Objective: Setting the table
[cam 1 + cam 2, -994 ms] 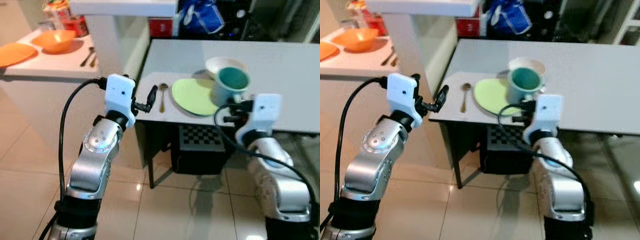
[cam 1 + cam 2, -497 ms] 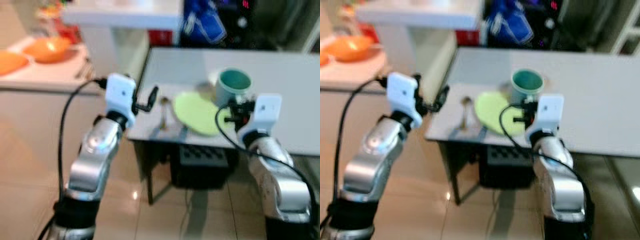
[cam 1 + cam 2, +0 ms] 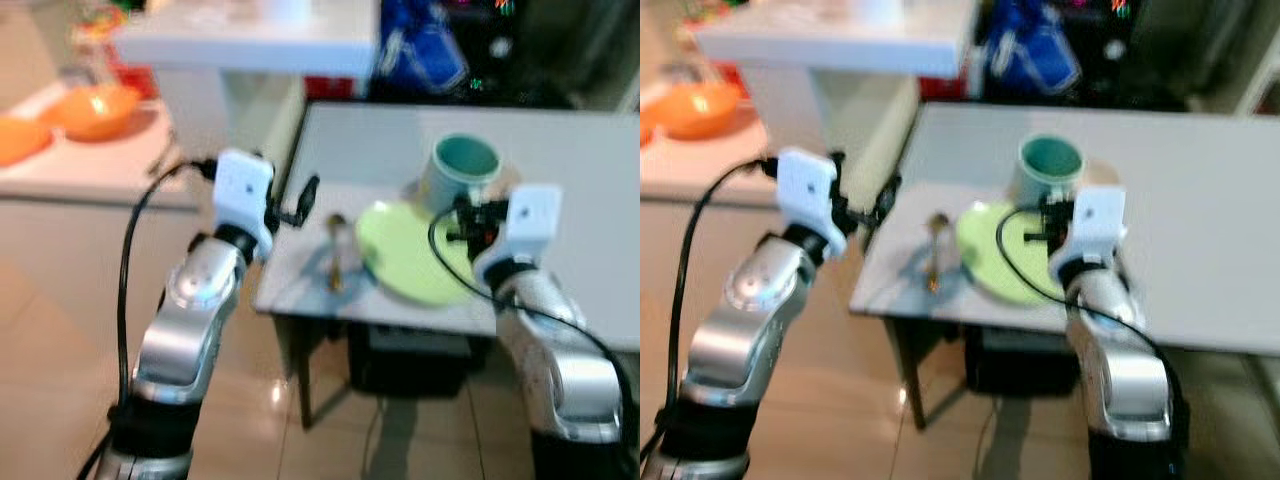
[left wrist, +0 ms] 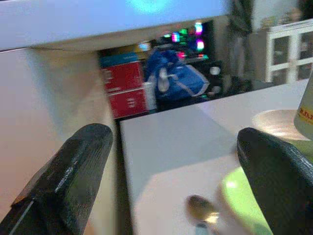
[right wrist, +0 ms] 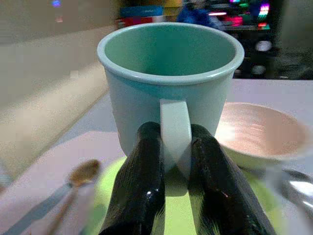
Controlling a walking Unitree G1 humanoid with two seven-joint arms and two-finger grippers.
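**Mug held by its handle above the plate**

A grey tabletop (image 3: 570, 170) stands on a tan tiled floor (image 3: 60, 330), with a white counter (image 3: 90, 165) off to the robot's left carrying an orange bowl (image 3: 95, 108) and an orange plate (image 3: 18, 138). Behind the tabletop sit a blue bag (image 3: 425, 50) and red boxes (image 4: 124, 88) in a dark recess. The eye views are somewhat blurred.

Near the tabletop's front corner lies a green plate (image 3: 415, 250). Just to its left lies a spoon (image 3: 337, 250), apart from the plate, bowl end pointing away from the robot.

The right tool (image 5: 173, 161) is closed on the handle of a teal mug (image 5: 168, 88), one black finger on each side of the handle. The mug is upright and looks empty. It hangs over the far edge of the plate; whether its base touches anything cannot be told. Just behind the mug sits a shallow pale bowl (image 5: 259, 129); at the edge of the right wrist view, beside that bowl, is a blurred shiny piece of cutlery that cannot be made out further.

The left tool (image 3: 300, 200) is raised at the tabletop's left edge, its fingers (image 4: 73, 171) spread wide and gripping nothing, pointing across the surface toward the blue bag behind it.
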